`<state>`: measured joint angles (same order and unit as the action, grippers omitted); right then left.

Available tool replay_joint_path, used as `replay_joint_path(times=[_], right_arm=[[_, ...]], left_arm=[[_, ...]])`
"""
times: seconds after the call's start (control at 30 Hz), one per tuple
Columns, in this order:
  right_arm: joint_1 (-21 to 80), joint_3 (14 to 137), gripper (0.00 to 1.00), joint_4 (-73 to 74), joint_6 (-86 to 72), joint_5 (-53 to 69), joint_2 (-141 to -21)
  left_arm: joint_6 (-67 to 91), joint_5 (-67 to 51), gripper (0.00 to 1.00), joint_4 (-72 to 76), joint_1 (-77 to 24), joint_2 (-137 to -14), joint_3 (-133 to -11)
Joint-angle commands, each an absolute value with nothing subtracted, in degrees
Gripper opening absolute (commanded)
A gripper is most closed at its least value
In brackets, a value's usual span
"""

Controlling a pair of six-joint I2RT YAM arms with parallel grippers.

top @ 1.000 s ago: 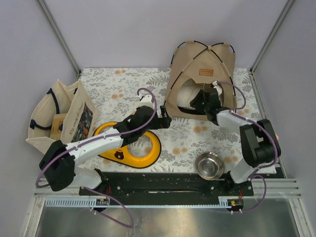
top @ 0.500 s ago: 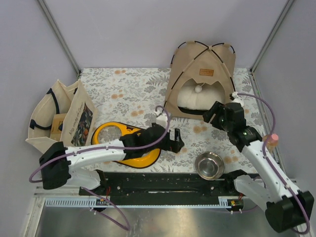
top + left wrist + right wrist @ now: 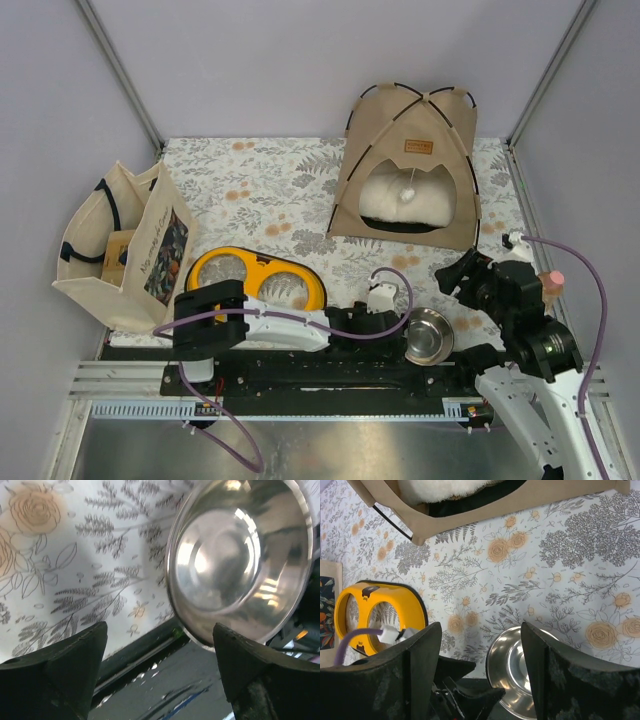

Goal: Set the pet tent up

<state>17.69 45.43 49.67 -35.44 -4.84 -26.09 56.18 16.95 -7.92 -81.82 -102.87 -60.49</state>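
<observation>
Tan canvas pet tent with thin black poles [image 3: 405, 165] stands erect, well beyond both grippers.

A second ago the right gripper [image 3: 462, 278] was at the tent's doorway and the left gripper [image 3: 395, 325] by its front corner. Both have since pulled back, the left one to the near edge, leaving the white fluffy cushion [image 3: 405, 205] inside and the white pompom [image 3: 407, 192] hanging over it. The floral-printed tablecloth [image 3: 280, 190] lies between pale lilac walls [image 3: 260, 60]. The left arm is folded low, its fingers spread wide and empty just beside the round steel bowl [image 3: 235, 560]. The right gripper is raised, tilted down and likewise parted, holding nothing.
</observation>
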Motion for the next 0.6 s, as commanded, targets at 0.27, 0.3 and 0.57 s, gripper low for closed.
replay_joint_path(times=[0.27, 0.3, 0.57], right_arm=[[18.0, 47.5, 0.73, 57.7, -36.2, -1.9, -19.8], [18.1, 47.2, 0.73, 57.9, -36.3, -1.8, -19.3], [18.1, 44.8, 0.73, 57.2, -37.1, -0.2, -18.4]], left_arm=[[64.2, 21.8, 0.54, -7.9, -81.6, -110.6, -67.5], [64.4, 22.2, 0.54, -9.4, -81.4, -110.9, -67.9], [64.5, 25.0, 0.17, -14.2, -78.1, -105.9, -65.1]])
